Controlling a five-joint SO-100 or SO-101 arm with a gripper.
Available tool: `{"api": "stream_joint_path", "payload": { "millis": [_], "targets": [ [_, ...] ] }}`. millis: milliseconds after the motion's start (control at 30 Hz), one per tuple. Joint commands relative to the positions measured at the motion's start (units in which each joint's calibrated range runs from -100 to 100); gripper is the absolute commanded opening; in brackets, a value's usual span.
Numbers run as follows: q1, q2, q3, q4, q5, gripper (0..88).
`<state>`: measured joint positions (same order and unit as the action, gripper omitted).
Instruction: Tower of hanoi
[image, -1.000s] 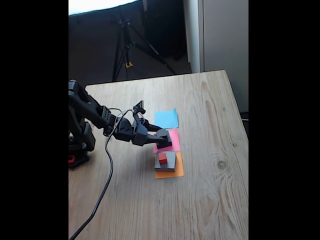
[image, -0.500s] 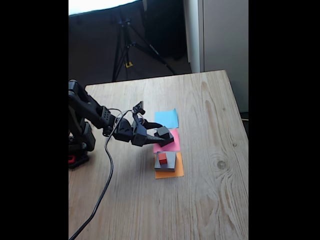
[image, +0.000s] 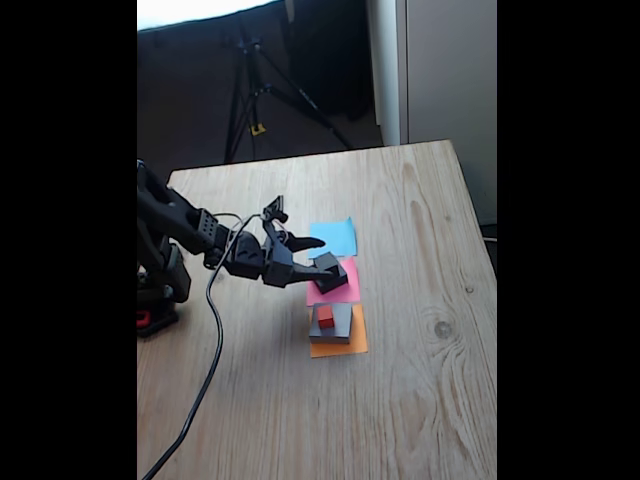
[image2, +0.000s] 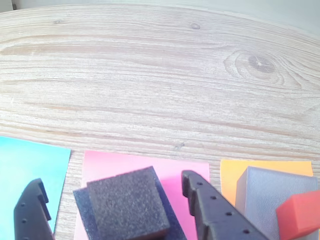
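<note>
The hand (image: 322, 258) is spread around the small black cube (image2: 127, 201), which seems to sit on the medium black block (image2: 81, 212) over the pink paper square (image2: 112, 167); the tiny red cube (image: 325, 316) tops the large flat grey block (image: 338, 322).

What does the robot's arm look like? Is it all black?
Mostly. The arm is black and chunky, and a black cable trails from it across the table. Its gripper has two black fingers dotted with little holes. There's a bit of red near its base.
</note>
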<state>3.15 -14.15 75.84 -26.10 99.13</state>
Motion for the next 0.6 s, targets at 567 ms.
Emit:
{"api": "stream_joint_path", "payload": {
  "millis": [567],
  "targets": [
    [-1.35, -19.84, -48.56, 92.11, -2.31, 0.2]
  ]
}}
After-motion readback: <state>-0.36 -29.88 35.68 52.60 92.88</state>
